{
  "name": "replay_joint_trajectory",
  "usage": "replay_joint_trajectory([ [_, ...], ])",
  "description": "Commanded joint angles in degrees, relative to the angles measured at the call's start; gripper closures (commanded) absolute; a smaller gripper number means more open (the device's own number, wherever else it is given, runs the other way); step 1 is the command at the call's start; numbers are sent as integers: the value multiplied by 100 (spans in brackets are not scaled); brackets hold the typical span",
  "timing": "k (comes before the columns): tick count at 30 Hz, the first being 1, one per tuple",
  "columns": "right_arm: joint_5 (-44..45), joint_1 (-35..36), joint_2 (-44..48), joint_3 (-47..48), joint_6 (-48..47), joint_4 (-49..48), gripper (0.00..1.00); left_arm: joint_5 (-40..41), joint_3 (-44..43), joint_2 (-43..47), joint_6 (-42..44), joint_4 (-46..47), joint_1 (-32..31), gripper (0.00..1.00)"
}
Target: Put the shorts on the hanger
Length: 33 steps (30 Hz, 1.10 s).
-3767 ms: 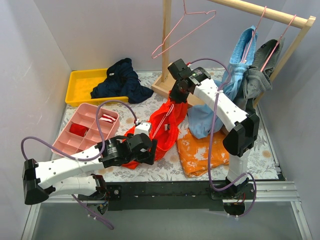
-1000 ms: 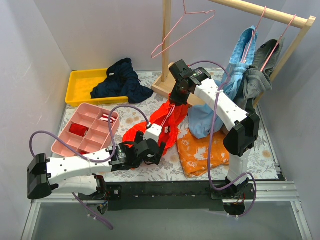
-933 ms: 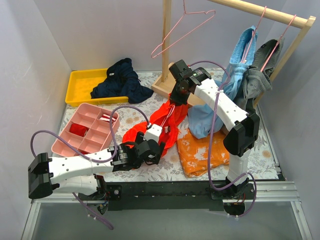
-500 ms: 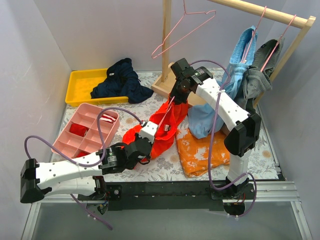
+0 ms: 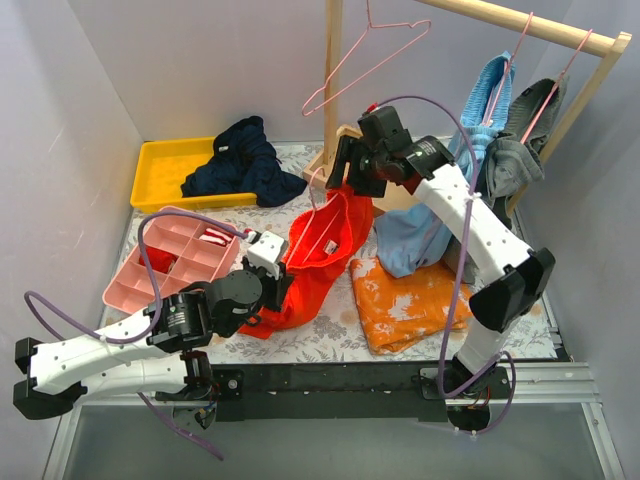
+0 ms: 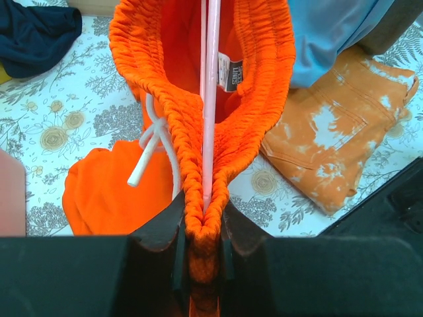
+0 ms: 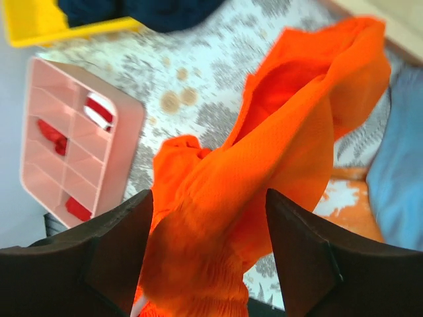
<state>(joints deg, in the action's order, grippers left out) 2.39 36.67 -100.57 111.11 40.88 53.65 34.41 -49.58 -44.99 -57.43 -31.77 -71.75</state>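
Observation:
The red-orange shorts [image 5: 322,262] hang stretched between the two arms, waistband open, legs trailing on the table. My left gripper [image 5: 272,277] is shut on the near fold of the waistband [image 6: 201,228]. The thin pink hanger [image 6: 211,99] runs through the waistband opening into that fold; in the top view its wire [image 5: 322,225] shows inside the shorts [image 6: 261,79]. My right gripper [image 5: 345,178] hovers over the far end of the shorts [image 7: 284,152]. Its fingers stand wide apart [image 7: 210,198] on either side of the cloth, not pinching it.
An orange cloth with white blotches [image 5: 410,305] and a light blue garment [image 5: 415,240] lie right of the shorts. A pink compartment tray [image 5: 165,262] and a yellow tray [image 5: 160,165] with a navy garment [image 5: 245,160] sit left. The wooden rack [image 5: 333,90] carries a spare pink hanger [image 5: 370,55] and hung clothes [image 5: 500,110].
My left gripper closed on the waistband and rose, pulling the shorts taut. My right gripper opened, let go of the shorts and rose slightly.

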Motion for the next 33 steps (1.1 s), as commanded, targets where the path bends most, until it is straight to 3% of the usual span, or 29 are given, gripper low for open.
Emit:
replay_joint_trajectory([
  [1,-125,25,512,340,-695,-794,24,22,-315,131,-180,-268,11,100],
  [7,-45,34,995,211,-1354,-1215,30,-84,-499,333,-418,-514,11,100],
  [10,-12,148,1391,-220,-1846,-1533,40,-67,-868,220,-576,-751,11,100],
  [17,226,586,2445,-1715,-2628,-2314,45,-163,-1703,35,-550,-1182,11,100],
  [27,1288,1141,1964,-1286,-2779,-2017,46,-312,-2398,-291,-128,-1411,11,100],
  [30,1928,1141,1814,-900,-2665,-1727,60,-391,-2495,-273,-58,-1428,11,100],
  [31,2079,1132,1796,-802,-2656,-1683,73,-418,-2521,-282,-49,-1429,11,100],
  [33,2545,1132,1708,-418,-2638,-1473,88,-479,-2591,-308,3,-1464,11,100],
])
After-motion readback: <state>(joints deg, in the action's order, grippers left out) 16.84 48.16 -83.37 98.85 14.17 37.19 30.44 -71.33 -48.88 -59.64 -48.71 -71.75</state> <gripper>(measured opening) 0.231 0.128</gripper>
